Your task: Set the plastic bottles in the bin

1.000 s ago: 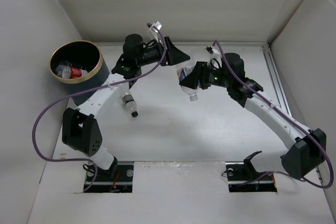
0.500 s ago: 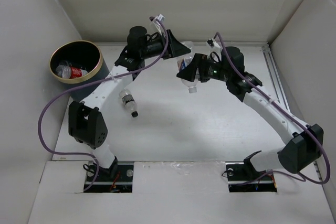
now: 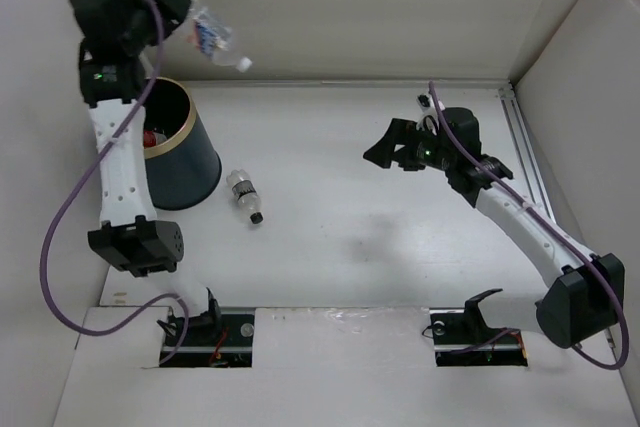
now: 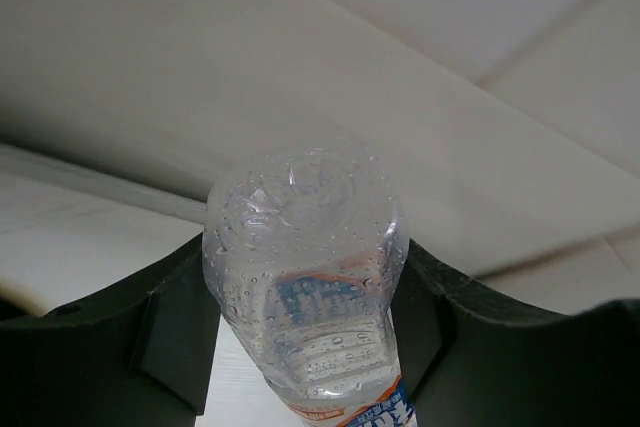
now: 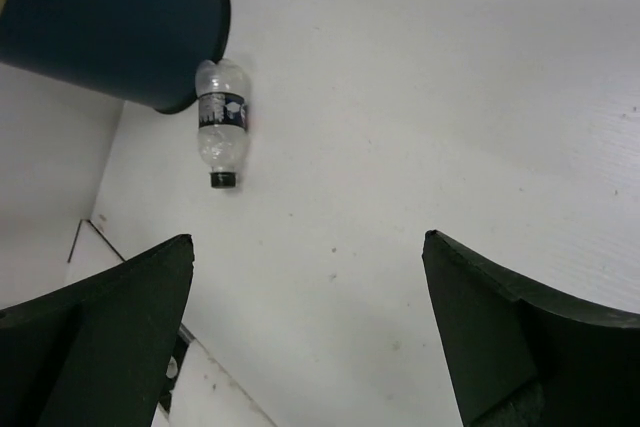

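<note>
My left gripper [image 3: 183, 19] is raised high at the far left, shut on a clear plastic bottle [image 3: 212, 37] with a blue and orange label, its white cap pointing right and down. In the left wrist view this wet bottle [image 4: 305, 267] sits squeezed between the black fingers [image 4: 175, 337]. The navy bin [image 3: 190, 162] with a gold rim stands below the arm; a red-labelled bottle [image 3: 151, 135] shows inside. Another clear bottle [image 3: 243, 195] with a dark label lies on the table right of the bin [image 5: 110, 17], also visible as the small bottle [image 5: 222, 127]. My right gripper [image 3: 385, 152] hangs open and holds nothing.
White walls close the table at the back and both sides. A metal rail [image 3: 525, 147] runs along the right wall. The left arm's purple cable [image 3: 60, 237] loops out to the left of its base.
The bottle passed from my right gripper to the left one. The left arm swung up and left with it to above the bin. The right gripper opened and drew back right.
</note>
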Available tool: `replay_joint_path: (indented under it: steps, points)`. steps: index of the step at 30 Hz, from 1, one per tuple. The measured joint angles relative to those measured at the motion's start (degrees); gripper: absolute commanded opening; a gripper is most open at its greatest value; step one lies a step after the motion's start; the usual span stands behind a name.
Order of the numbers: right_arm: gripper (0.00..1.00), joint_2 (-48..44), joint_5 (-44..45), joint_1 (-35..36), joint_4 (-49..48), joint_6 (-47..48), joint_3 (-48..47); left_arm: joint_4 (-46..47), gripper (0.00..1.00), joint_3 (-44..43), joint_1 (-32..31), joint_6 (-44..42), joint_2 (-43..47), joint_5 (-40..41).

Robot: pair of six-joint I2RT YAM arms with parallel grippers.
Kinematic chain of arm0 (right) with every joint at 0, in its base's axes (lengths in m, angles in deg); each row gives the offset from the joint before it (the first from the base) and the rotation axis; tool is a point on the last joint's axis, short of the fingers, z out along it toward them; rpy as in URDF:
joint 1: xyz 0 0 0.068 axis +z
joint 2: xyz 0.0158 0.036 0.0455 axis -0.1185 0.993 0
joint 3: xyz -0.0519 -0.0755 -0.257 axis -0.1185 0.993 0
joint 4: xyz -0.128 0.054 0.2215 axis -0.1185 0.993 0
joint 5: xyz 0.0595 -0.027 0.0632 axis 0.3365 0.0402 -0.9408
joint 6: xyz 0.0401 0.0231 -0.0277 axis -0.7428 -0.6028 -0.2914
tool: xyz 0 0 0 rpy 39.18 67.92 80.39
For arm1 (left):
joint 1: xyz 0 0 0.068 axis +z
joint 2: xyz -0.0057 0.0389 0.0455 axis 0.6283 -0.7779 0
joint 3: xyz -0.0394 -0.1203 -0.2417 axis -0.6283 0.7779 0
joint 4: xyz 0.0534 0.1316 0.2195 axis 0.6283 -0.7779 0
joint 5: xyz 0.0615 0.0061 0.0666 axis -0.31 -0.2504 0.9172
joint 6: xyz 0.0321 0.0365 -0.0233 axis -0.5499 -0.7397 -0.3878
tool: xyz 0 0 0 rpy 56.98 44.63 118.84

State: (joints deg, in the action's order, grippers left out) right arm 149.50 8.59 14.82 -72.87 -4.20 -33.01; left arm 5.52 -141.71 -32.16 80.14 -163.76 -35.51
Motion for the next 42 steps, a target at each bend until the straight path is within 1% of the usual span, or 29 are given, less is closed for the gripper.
replay_joint_path:
  steps: [3, 6, 8, 10, 14, 15, 16, 17, 18, 20, 23, 28, 30, 33, 37, 39, 42]
  points:
    - [1.0, -0.09, 0.55, 0.11, 0.44, 0.74, 1.86, -4.04, 0.0, 0.57, 9.94, -1.03, 1.57, 5.16]
    - [1.0, -0.07, 1.14, 1.46, 0.81, 0.85, 2.45, -5.97, 0.0, 5.01, 16.02, -2.27, 4.09, 11.87]
    - [1.0, -0.07, 1.22, 2.67, 0.61, 0.96, 2.45, -6.97, 0.0, 9.81, 17.14, -3.1, 6.62, 17.14]
    - [1.0, 0.07, 1.33, 3.76, 0.61, 1.09, 2.45, -7.48, 0.0, 13.55, 16.79, -3.78, 8.46, 21.14]
    - [1.0, 0.15, 1.6, 5.49, 0.61, 1.31, 2.43, -7.87, 0.0, 16.85, 15.78, -4.31, 9.44, 27.63]
    - [1.0, 0.15, 1.88, 5.99, 0.61, 1.44, 2.43, -7.89, 0.1, 17.33, 15.76, -4.31, 9.42, 29.16]
    - [1.0, 0.15, 2.05, 6.56, 0.63, 1.62, 2.43, -8.13, 0.47, 17.62, 15.78, -4.28, 9.38, 30.56]
    - [1.0, 0.15, 2.32, 7.23, 0.63, 1.75, 2.43, -8.39, 0.65, 17.7, 15.76, -4.28, 9.31, 31.65]
    - [1.0, 0.15, 2.86, 8.04, 0.63, 1.81, 2.4, -8.55, 0.79, 17.73, 15.63, -4.46, 9.27, 32.79]
    - [1.0, 0.52, 4.72, 10.45, 0.96, 2.12, 1.97, -8.7, 1.0, 17.73, 15.23, -4.35, 9.22, 34.99]
    - [1.0, 3.04, 8.37, 15.43, 1.55, 2.38, -0.52, -8.83, 1.0, 17.49, 13.84, -4.5, 9.2, 37.44]
    - [1.0, 7.98, 12.87, 21.22, 1.99, 2.43, -4.72, -9.49, 1.0, 15.96, 12.52, -5.14, 8.83, 37.35]
    - [1.0, 10.99, 14.38, 23.17, 2.14, 2.4, -7.15, -9.57, 1.0, 15.69, 12.09, -5.77, 9.05, 36.96]
    - [1.0, 17.7, 16.74, 25.79, 2.8, 2.14, -13.22, -9.94, 1.0, 15.63, 9.7, -7.17, 10.27, 35.69]
    - [1.0, 29.57, 19.02, 29.57, 3.8, 1.7, -24.46, -11.19, 1.0, 16.09, 6.78, -8.55, 14.97, 29.14]
    - [1.0, 35.1, 19.8, 30.84, 3.89, 1.49, -29.31, -10.67, 1.0, 19.04, 6.75, -8.83, 19.76, 24.5]
    - [1.0, 43.5, 20.68, 32.52, 5.75, 1.03, -36.59, -9.25, 1.0, 26.21, 7.02, -9.11, 28.89, 17.44]
